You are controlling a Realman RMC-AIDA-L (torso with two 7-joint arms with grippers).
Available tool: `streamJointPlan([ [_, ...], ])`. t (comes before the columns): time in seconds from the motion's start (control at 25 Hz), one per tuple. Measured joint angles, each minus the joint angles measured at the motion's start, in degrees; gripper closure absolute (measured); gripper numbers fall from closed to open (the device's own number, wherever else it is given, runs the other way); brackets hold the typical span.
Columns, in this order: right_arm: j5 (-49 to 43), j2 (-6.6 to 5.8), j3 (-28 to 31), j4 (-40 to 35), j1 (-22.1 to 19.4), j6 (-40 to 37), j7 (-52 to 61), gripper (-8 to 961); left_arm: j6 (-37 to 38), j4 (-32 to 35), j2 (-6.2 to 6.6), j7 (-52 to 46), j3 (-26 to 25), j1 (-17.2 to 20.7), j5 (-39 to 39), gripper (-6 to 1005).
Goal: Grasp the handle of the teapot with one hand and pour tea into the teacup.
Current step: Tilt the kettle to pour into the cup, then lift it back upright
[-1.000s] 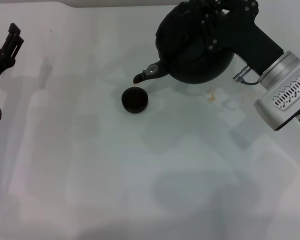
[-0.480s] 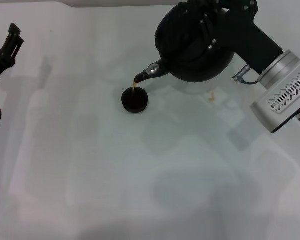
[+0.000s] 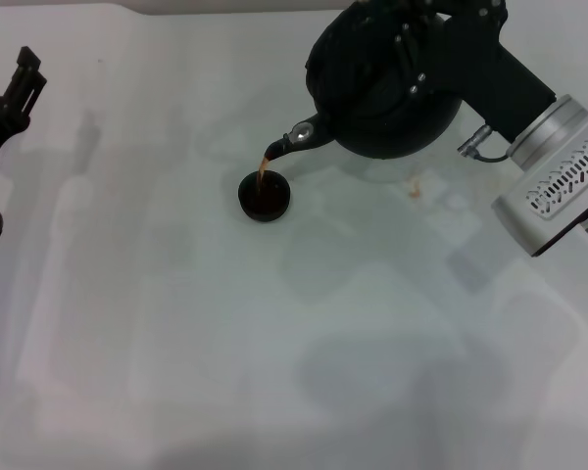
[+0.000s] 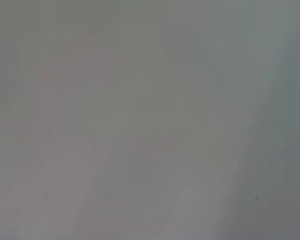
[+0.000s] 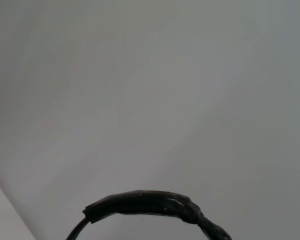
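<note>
Pale, glossy tabletop fills my head view. My right gripper holds the teapot aloft toward the far right, tipped so its spout hangs just above the teacup. A thin brown stream of tea runs from spout into cup, so I judge the pour itself is under way. The fingers are buried behind the pot; I read them as clamped on the handle, which does not show in the right wrist view. My left gripper sits parked at the far left edge; I cannot tell its finger state. Next I should level the pot before that small cup overflows.
</note>
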Motion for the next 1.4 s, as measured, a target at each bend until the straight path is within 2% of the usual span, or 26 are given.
streamJointPlan([
  [0.84, 0.5, 0.04, 0.0, 0.1, -0.1, 0.5, -1.3, 831, -0.4, 0.0, 0.04, -0.1, 0.1, -0.4, 0.0, 111],
  [1.4, 4.1, -0.15, 0.3, 0.6, -0.4, 3.7, 17.4, 832, -0.8, 0.0, 0.0, -0.1, 0.2, -0.4, 0.0, 111],
])
